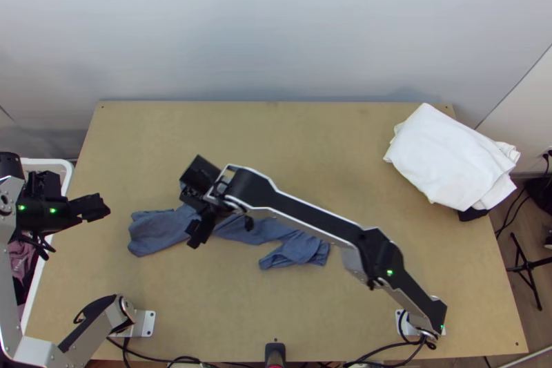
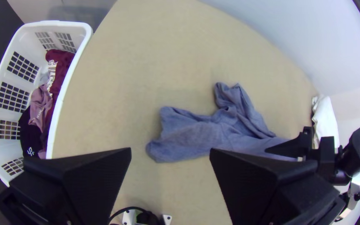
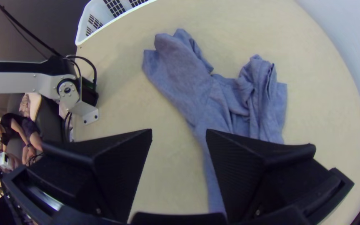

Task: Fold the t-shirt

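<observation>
- The left arm is bent at the left of the top view, and its gripper (image 1: 96, 208) is pointed inward over the table's (image 1: 359, 140) left side, well apart from the t-shirt.
- The right arm is stretched diagonally from its base across the middle, and its gripper (image 1: 194, 202) is held over the blue-grey t-shirt (image 1: 155, 230).
- The left claw is spread, with bare wood seen between its fingers (image 2: 84, 175) in the left wrist view.
- The right claw is spread too; wood and a strip of the garment are seen between its fingers (image 3: 246, 166) in the right wrist view. Whether the cloth is touched by them cannot be told.
- The t-shirt is laid long and bunched on the table, across its left and middle, with creased, doubled-over parts at both ends.
- Its middle is partly covered by the right gripper in the top view, so the folds there cannot be made out.
- Part of the left arm is cut off by the top view's left edge, as is the white basket (image 2: 71, 66), in which crumpled clothes (image 2: 40, 104) are held.
- White cloth (image 1: 448, 157) is piled at the table's right edge; a black item (image 1: 474, 214) beneath it is mostly hidden.
</observation>
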Controlling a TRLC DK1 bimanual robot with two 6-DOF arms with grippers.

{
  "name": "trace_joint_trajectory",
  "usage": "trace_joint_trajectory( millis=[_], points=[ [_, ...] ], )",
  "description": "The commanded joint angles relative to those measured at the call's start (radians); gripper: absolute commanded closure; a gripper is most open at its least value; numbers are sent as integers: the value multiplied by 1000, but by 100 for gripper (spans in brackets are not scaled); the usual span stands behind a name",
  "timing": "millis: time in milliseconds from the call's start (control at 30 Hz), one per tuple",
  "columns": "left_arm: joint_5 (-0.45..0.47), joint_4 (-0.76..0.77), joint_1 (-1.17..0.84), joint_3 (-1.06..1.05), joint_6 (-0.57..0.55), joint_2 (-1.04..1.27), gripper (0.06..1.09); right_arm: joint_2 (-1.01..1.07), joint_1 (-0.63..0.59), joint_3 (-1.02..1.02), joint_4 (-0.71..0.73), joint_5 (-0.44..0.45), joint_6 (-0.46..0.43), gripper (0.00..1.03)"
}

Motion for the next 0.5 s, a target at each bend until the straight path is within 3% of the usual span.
trace_joint_trajectory(
  millis=[0, 467],
  points=[
    [2, -4, -8, -26, -31, -59, 17, 115, 21, 38, 97, 15, 21, 41],
    [0, -9, -8, -99, -44, -138, 17, 209, 14, 58, 172, 73, 12, 42]
  ],
)
